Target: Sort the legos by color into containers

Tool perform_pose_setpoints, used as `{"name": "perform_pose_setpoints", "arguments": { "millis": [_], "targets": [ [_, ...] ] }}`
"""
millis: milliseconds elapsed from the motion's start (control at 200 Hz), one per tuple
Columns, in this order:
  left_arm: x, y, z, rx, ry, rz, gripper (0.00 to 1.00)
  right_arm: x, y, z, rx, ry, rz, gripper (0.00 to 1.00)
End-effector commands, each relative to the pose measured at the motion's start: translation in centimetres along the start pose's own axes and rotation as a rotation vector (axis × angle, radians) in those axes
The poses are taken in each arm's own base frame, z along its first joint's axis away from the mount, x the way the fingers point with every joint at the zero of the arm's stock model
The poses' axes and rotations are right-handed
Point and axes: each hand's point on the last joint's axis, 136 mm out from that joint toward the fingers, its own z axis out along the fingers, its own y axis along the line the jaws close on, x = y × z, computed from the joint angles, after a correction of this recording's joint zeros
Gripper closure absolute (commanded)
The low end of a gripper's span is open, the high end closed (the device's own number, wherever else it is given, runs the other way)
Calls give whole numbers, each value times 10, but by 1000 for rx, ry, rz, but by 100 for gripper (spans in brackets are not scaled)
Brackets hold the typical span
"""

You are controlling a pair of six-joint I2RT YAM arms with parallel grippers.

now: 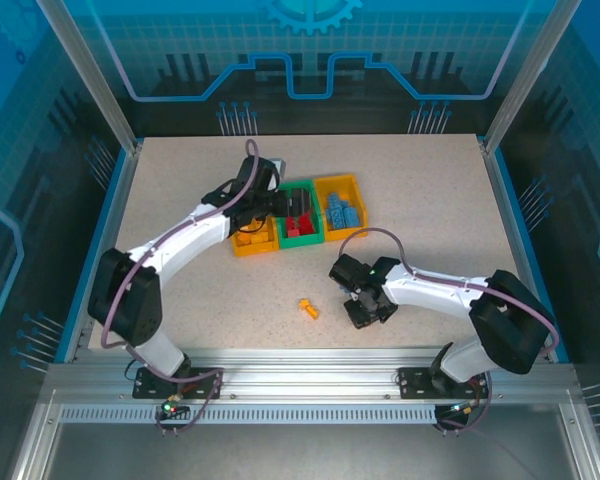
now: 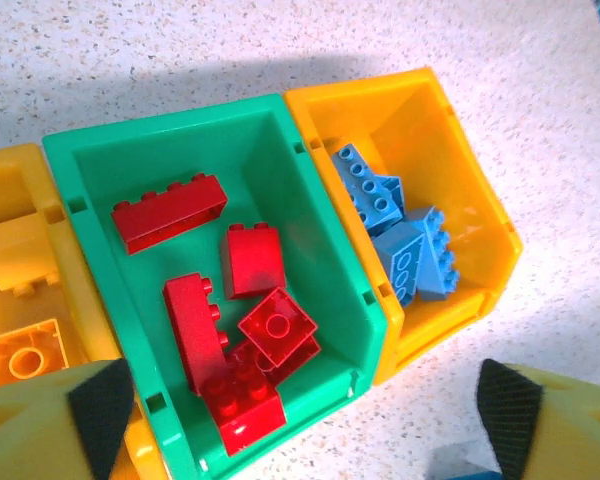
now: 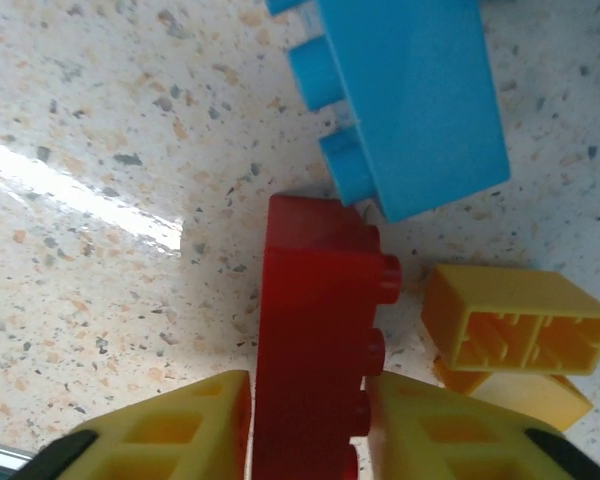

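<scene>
Mostly sorted, few bricks remaining

Stored by color: reds (image 2: 195, 320) in green bin (image 2: 160, 125), blues (image 2: 410, 250) in right bin (image 2: 470, 190), oranges (image 2: 25, 360) in left bin (image 2: 10, 200). Remaining on table (image 3: 100, 200): red brick (image 3: 315, 300), blue brick (image 3: 420, 100), orange bricks (image 3: 515, 320). Left gripper (image 2: 302, 405): spread wide over bins, holds nothing. Right gripper (image 3: 315, 420): pinches red brick on table.

Red bricks (image 2: 250, 260) in green bin (image 2: 160, 140), blue bricks (image 2: 405, 240) in yellow-orange bin (image 2: 450, 140).

Red legos (image 2: 277, 325) jumbled in green bin (image 2: 170, 122) (middle of three)
</scene>
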Motion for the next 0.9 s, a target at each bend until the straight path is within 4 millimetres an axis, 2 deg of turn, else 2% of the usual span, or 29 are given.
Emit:
{"name": "perform_pose_setpoints", "arguments": {
  "millis": [0,90,185,205,355,525,685,895],
  "targets": [
    [1,0,-16,17,-32,-25,3,0,0,-7,28,9,-21,68],
    [8,6,-25,5,-39,-33,1,-8,4,-19,3,-35,-18,74],
    [17,12,-34,-7,-41,-39,1,-20,10,-37,-43,-109,-14,76],
    [19,14,-36,-12,-43,-41,1,-31,14,-49,-65,-152,-13,76],
    [39,26,-46,-25,-50,-60,1,-73,33,-91,-236,-314,3,76],
    [65,38,-53,-39,-30,-88,1,-134,41,-124,-439,-418,71,78],
    [85,48,-60,-46,-28,-116,1,-193,32,-129,-506,-436,146,79],
    [111,49,-66,-52,-6,-92,1,-259,28,-117,-527,-399,210,79]
  ]
}}
